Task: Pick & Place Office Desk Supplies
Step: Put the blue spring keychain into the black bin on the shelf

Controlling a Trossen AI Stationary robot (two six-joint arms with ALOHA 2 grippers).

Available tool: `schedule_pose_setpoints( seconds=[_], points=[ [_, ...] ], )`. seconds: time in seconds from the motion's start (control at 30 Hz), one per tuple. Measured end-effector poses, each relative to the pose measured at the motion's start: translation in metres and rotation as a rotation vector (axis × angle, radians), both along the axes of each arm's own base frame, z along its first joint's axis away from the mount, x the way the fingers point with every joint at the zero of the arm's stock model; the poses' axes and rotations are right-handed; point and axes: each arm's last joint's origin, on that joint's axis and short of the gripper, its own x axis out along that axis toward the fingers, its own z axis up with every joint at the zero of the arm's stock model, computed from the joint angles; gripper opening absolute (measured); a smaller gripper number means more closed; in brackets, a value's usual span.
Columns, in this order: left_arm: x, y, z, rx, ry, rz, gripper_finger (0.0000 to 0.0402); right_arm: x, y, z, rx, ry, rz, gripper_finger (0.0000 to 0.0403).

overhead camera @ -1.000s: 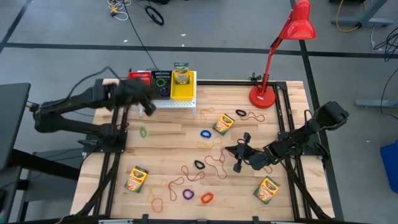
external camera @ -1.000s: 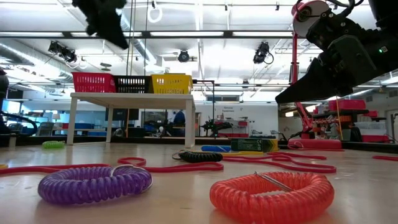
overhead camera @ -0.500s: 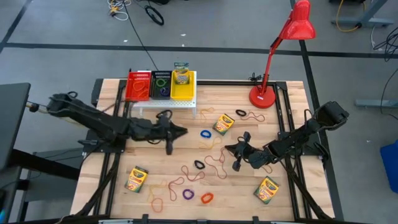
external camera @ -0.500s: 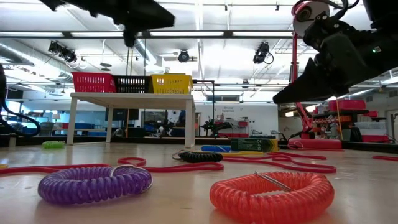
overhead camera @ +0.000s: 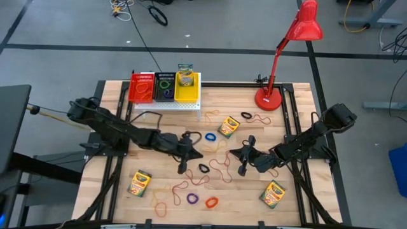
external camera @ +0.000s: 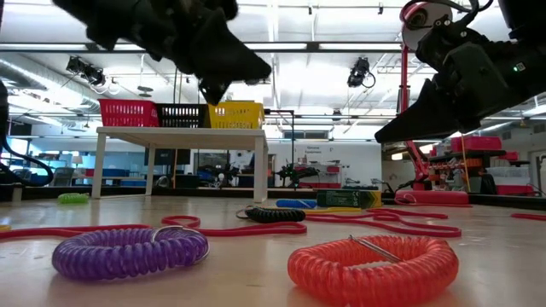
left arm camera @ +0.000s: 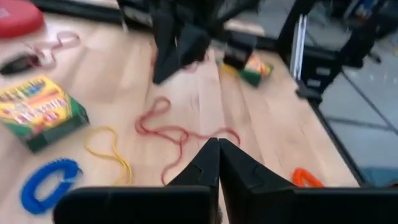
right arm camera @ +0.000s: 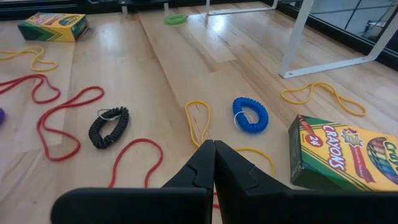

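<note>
Crayon boxes lie at the table's middle (overhead camera: 227,126), near left (overhead camera: 138,183) and near right (overhead camera: 273,194); another stands in the yellow bin (overhead camera: 185,76). Blue (overhead camera: 210,137), black (overhead camera: 203,168), purple (overhead camera: 192,198), orange (overhead camera: 212,202) and green (overhead camera: 147,135) loops lie flat among reddish rubber bands (overhead camera: 219,166). My left gripper (overhead camera: 201,154) hangs shut above the table's middle, pointing toward the right edge, over a red band (left arm camera: 180,134). My right gripper (overhead camera: 231,152) faces it, shut, above the wood near the blue loop (right arm camera: 250,114) and a black loop (right arm camera: 109,127).
Red (overhead camera: 142,87), black (overhead camera: 164,86) and yellow bins sit on the white stand (overhead camera: 178,105) at the far edge. The red lamp (overhead camera: 270,98) stands at the far right. The two grippers are close to each other over the middle.
My left arm has swung from beside the bins at the far left, out over the table toward its middle and near side, and come lower. It now points at my right gripper.
</note>
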Motion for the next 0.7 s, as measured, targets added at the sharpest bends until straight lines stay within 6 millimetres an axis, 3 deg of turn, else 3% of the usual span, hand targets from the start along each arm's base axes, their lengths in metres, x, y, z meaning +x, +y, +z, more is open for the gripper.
schedule_pose_setpoints(
  seconds=[0.33,0.5,0.7],
  points=[
    [0.035,-0.031,-0.019,0.079,0.277,-0.062,0.0084,0.0,0.0,-0.001,0.002,0.007,0.004,0.0009],
    [0.047,-0.032,-0.024,0.105,0.37,-0.037,0.0106,-0.001,0.0,-0.001,0.004,0.016,0.014,0.0009],
    [0.038,-0.041,-0.02,0.145,0.489,-0.081,0.0119,-0.001,0.0,-0.002,0.006,0.025,0.022,0.0009]
  ],
)
